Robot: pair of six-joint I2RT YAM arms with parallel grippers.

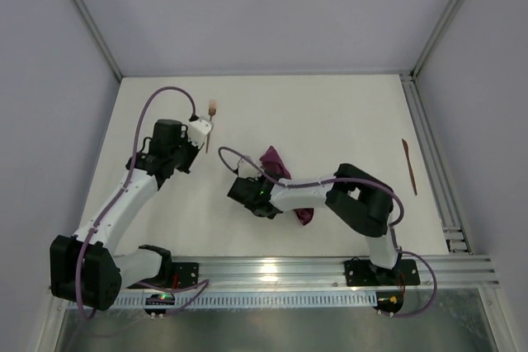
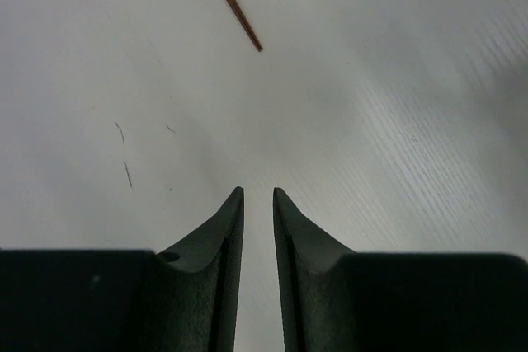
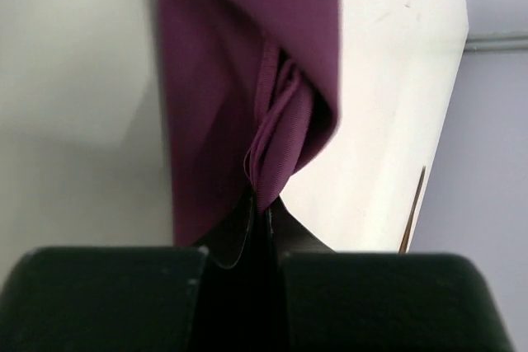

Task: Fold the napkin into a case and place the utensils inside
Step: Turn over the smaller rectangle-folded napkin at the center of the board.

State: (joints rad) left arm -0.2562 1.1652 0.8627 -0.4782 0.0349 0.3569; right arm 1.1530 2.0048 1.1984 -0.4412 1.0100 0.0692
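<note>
At lower centre of the right wrist view, the right end effector is clenched on a bunched fold of the napkin; the cloth sits crumpled at mid-frame of the top view, not yet a case. Risk: pulling on this bunched fold would likely drag the whole cloth rather than crease it; layers may slip free. Pose of the right arm: elbow bent, forearm reaching leftward; the left end effector is narrowly parted and empty, raised over the desk, short of the fork at upper left; the second utensil lies far right.
</note>
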